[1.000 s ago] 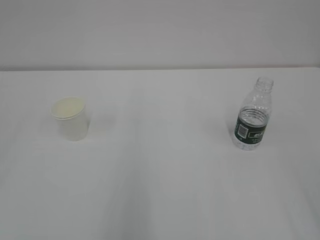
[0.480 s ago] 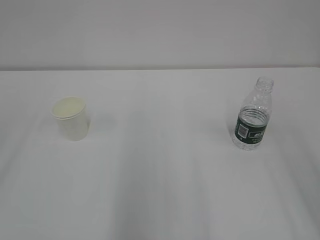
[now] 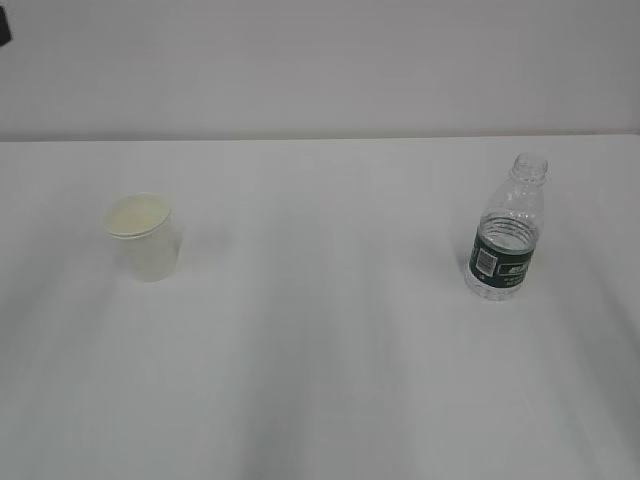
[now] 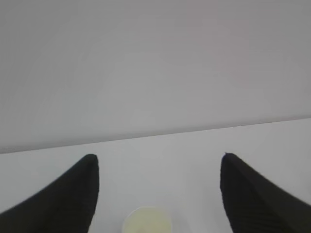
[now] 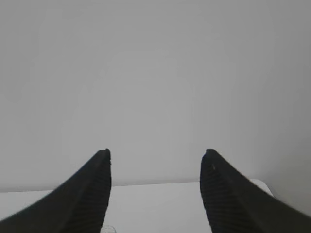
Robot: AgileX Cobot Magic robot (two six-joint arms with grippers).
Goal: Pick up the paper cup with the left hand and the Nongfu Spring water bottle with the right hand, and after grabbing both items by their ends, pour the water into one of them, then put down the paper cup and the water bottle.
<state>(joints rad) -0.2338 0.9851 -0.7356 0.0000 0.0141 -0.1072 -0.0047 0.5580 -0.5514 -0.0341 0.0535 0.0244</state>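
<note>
Two vessels are stood upright on the smooth white table (image 3: 320, 380): the tapered paper cup (image 3: 144, 236), rolled-rimmed and cream inside, and, well to its right, the ribbed clear Nongfu Spring water bottle (image 3: 508, 230), green-banded and capless. Ridged black fingers are spread apart on the left hand (image 4: 158, 162), above the cup, and on the right hand (image 5: 155, 158); nothing is gripped.

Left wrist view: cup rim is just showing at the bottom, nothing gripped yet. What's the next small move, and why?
Probably lower the left tool toward the paper cup. Its jaws stand wide apart with only the cup's rim showing low between them, and the cup stands upright and untouched on the table. The right tool, also open, likely does the same toward the water bottle.
</note>
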